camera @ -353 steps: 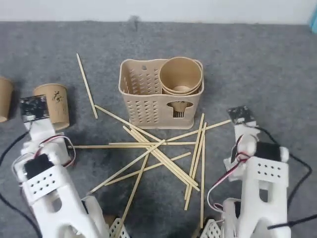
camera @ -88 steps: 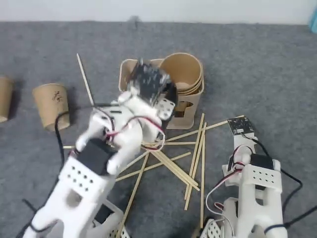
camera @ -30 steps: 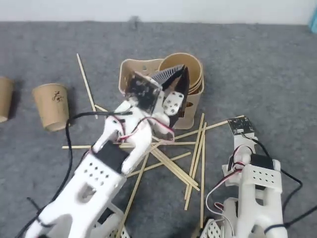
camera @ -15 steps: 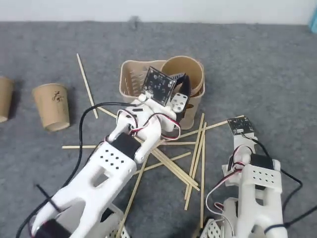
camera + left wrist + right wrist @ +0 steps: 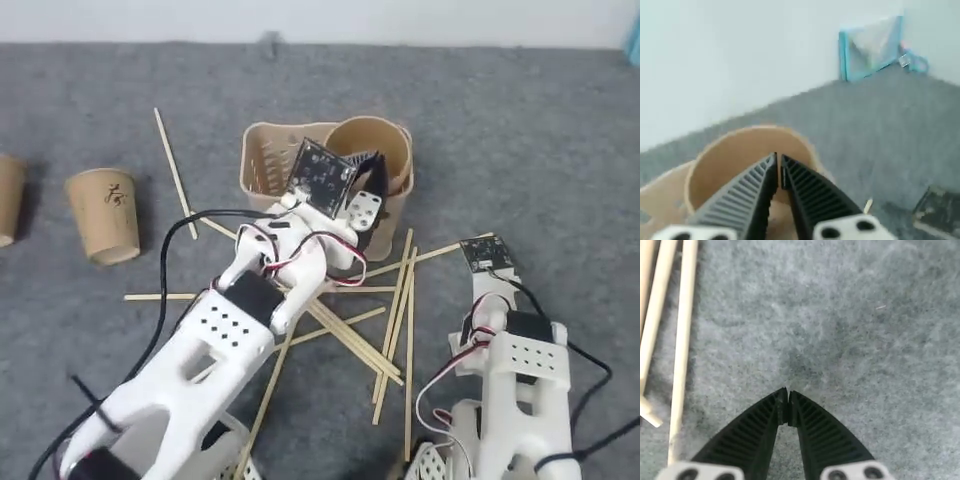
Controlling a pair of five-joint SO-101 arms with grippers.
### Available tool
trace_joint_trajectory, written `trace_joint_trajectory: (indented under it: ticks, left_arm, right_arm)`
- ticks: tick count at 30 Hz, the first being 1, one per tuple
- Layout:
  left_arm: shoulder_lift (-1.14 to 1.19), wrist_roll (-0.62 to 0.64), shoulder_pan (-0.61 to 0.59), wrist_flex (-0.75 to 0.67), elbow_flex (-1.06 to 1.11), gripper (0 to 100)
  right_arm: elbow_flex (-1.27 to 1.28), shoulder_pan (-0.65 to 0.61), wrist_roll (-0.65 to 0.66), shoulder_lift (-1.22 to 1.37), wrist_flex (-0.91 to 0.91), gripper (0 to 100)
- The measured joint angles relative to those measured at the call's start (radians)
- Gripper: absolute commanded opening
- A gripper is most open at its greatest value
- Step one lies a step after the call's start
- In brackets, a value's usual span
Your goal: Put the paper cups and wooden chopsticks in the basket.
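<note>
Brown paper cups (image 5: 385, 140) sit nested one inside another in the right end of the beige slotted plastic basket (image 5: 262, 165), which stands upright on the grey carpeted worktop (image 5: 540, 150). A further brown paper cup (image 5: 105, 213) lies on its side on the worktop well to the left of the basket, and another one (image 5: 8, 198) is at the left edge of the high view. Pale wooden chopsticks (image 5: 345, 335) lie scattered and crossed in a loose heap in front of the basket, with a single chopstick (image 5: 175, 175) lying apart to the basket's left.

The left arm stretches across the heap to the basket. Its left hand (image 5: 778, 159) hangs over the mouth of the nested cups, fingers pressed together with nothing between them. The right hand (image 5: 788, 392) is low over bare worktop, just beside a few chopsticks (image 5: 682, 315), its fingers likewise closed tip to tip and holding nothing.
</note>
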Motion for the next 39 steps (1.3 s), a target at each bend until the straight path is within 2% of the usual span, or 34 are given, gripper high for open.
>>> trace_joint_trajectory:
  ticks: [5,8,12,17,23,29,39]
  left_arm:
    - [-0.153,0.0,-0.005,0.157,-0.112,1]
    - [-0.255,0.0,-0.055,0.287,-0.181,1]
    - [-0.339,0.0,-0.181,0.388,-0.25,1]
    - [-0.331,0.0,-0.408,0.433,-0.288,1]
    - [-0.184,-0.002,-0.628,0.433,-0.288,1]
    - [0.052,-0.081,-0.761,0.433,-0.385,1]
    - [0.537,-0.094,-0.918,0.433,-0.689,1]
  right_arm:
    - [0.0,0.002,0.0,0.0,0.0,0.8]
    - [0.0,0.0,0.0,0.0,0.0,0.8]
    - [0.0,0.002,0.0,0.0,0.0,0.8]
    - [0.0,0.002,0.0,0.0,0.0,0.8]
    - [0.0,0.0,0.0,0.0,0.0,0.8]
    - [0.003,0.0,0.0,0.0,0.0,0.8]
    - [0.006,0.0,0.0,0.0,0.0,0.8]
